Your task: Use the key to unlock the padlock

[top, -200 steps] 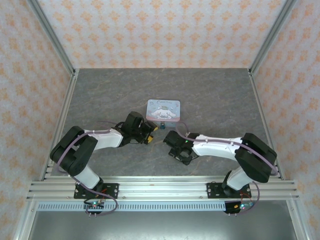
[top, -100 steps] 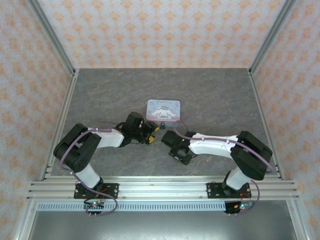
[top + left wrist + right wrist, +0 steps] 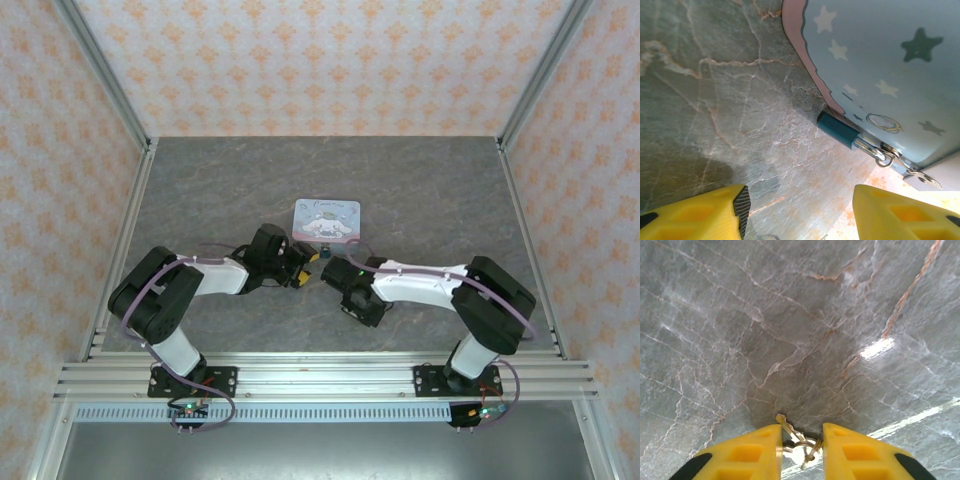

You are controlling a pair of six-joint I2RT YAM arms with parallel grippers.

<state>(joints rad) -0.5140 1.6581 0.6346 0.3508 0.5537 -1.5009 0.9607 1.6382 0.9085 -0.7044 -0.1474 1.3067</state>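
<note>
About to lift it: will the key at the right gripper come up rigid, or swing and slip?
The key sits on a small ring, so it will likely dangle and swivel. It looks like thin, shiny metal, so it may slip at the right gripper.

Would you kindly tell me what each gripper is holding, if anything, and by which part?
The right gripper is still closing on the key at its ring end, blade poking out; the left gripper is open, empty.
</note>
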